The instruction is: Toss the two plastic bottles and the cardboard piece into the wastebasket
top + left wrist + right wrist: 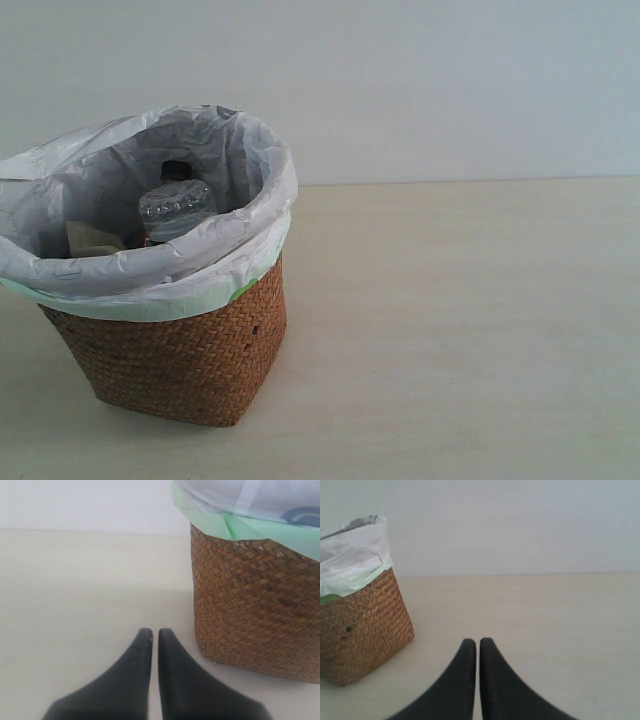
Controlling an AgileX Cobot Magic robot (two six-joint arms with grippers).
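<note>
The brown woven wicker wastebasket [190,365], lined with a translucent white plastic bag [250,180], stands on the pale table [460,330]. It already holds a clear plastic bottle [177,208] and, beside it, the beige moulded cardboard piece [90,238]. A dark shape [178,170] behind that bottle may be the second bottle's cap; I cannot tell. No task item shows outside the basket, so the job looks finished or nearly so. The left gripper [155,632] and right gripper [478,642] hover well above the table, jaws pressed together on nothing.

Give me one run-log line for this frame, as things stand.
wastebasket: upright, lined | inside: plastic bottle, cardboard piece | second bottle: not clearly seen | left gripper: shut, empty | right gripper: shut, empty
</note>
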